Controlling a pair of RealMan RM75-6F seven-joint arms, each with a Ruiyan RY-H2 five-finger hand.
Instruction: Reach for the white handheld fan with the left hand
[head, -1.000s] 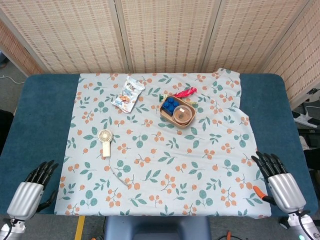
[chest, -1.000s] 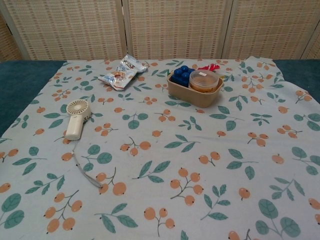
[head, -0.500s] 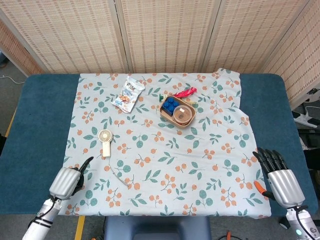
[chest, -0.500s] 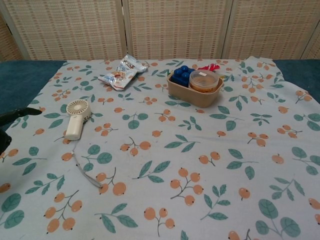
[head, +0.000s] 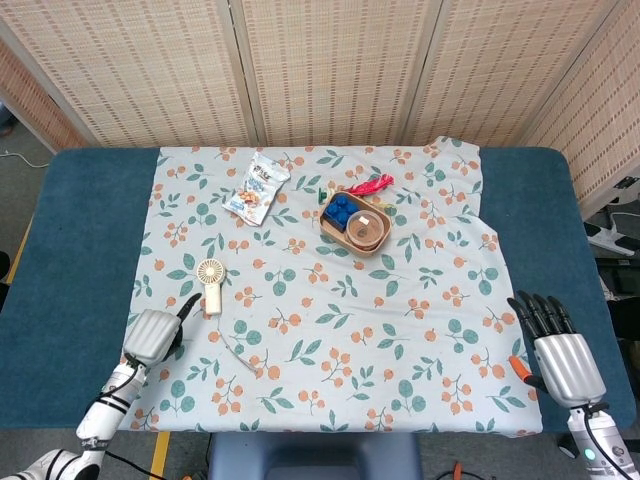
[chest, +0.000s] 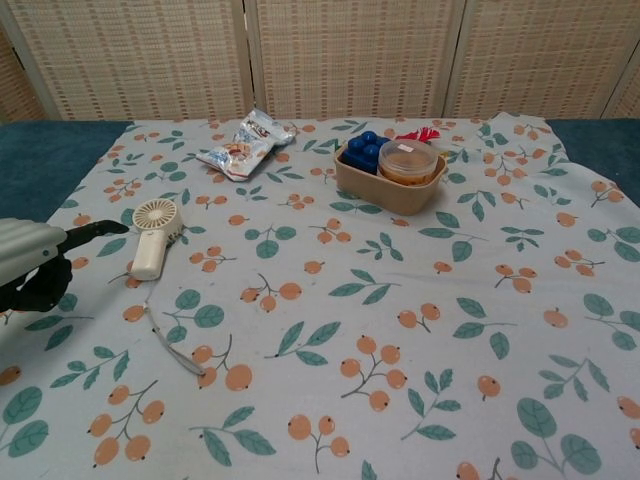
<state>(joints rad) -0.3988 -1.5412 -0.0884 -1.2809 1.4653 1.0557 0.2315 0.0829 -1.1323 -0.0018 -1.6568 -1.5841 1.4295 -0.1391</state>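
Cream-white fan (head: 210, 282) – pale cloth (head: 400, 340), orange-berry, teal-leaf print.

Blue table (head: 80, 250); leaf-and-berry cloth (head: 330, 310) spread over it.

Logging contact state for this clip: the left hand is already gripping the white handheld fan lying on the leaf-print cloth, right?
Not quite. The left hand is not gripping the white handheld fan; it is close beside it, holding nothing. The head view shows cloth between them. The fan does lie on the leaf-print cloth.
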